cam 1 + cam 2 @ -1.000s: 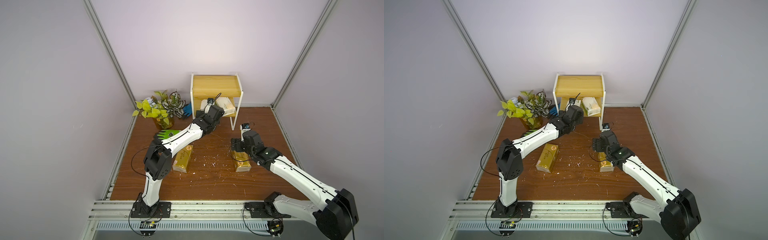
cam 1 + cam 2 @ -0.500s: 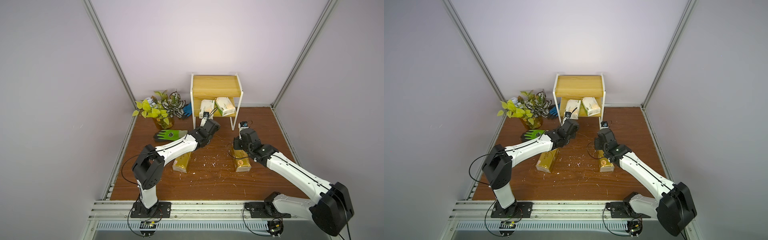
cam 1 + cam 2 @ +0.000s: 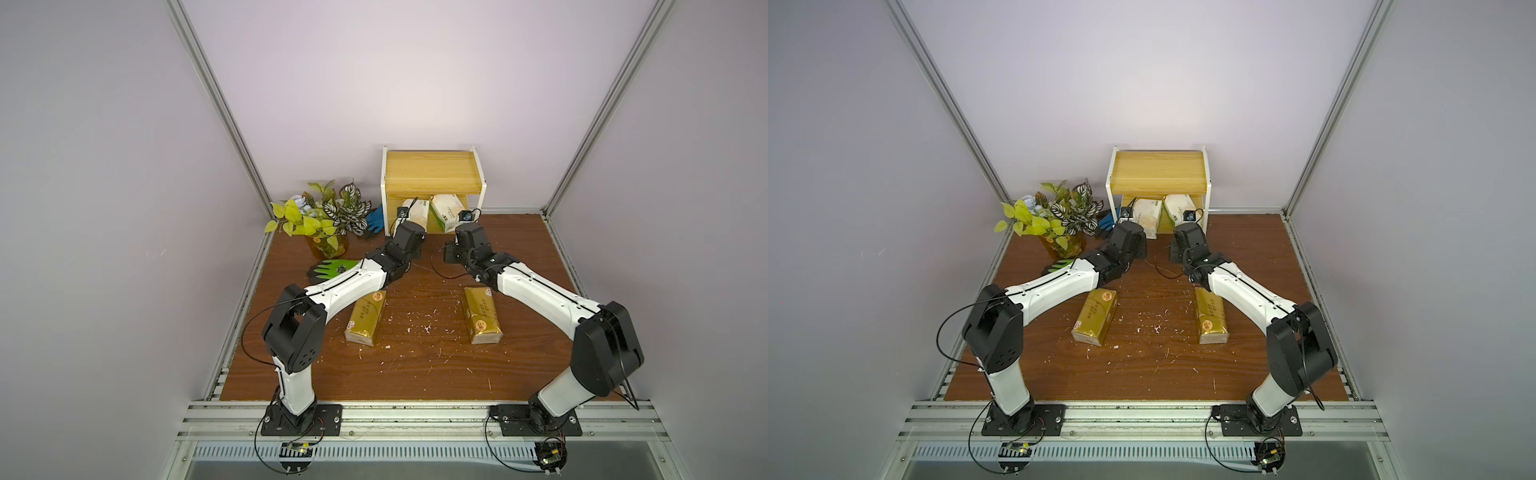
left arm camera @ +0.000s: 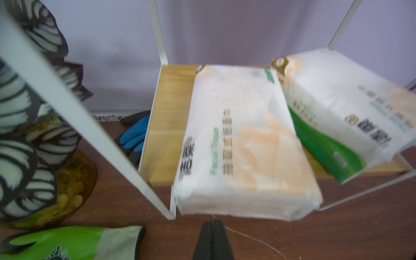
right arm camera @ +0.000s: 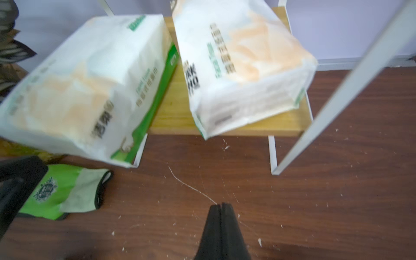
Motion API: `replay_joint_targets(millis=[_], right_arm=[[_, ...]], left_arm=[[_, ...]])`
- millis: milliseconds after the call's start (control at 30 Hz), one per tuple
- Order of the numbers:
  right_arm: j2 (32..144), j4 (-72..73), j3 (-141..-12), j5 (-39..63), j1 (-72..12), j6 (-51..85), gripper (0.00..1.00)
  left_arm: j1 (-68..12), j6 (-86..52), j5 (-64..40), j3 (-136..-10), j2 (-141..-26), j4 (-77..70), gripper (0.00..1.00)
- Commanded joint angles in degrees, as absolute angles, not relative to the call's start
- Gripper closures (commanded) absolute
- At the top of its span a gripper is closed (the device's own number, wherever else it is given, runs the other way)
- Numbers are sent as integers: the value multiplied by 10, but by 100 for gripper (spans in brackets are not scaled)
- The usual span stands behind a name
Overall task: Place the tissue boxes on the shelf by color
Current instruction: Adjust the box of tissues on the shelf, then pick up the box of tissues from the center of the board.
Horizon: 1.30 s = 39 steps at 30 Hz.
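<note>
boxes: two white (image 3: pixel 417 210) (image 3: pixel 446 212) on shelf (image 3: pixel 430 174), two gold (image 3: pixel 366 318) (image 3: pixel 481 316) on table (image 3: pixel 415 365); two claws (image 4: pixel 212 221) (image 5: pixel 221 204) closed.

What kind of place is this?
Probably a robot practice booth: the left arm and right arm are bolted to a metal rail, plain walls box in a wooden table, and a small shelf holds white tissue packs.
</note>
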State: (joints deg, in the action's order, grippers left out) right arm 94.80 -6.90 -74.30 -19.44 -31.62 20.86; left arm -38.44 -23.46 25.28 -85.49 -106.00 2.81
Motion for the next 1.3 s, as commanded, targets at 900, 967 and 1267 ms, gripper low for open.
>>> replay_joint_targets(millis=[900, 967, 1267], right_arm=[[813, -177, -640, -223, -339, 280, 56], [812, -220, -627, -221, -335, 275, 27], [820, -287, -581, -132, -284, 304, 1]], left_arm=[[-351, -143, 98, -811, -940, 125, 39], [-351, -137, 93, -790, -944, 146, 39], [-351, -156, 80, -754, -980, 236, 17]])
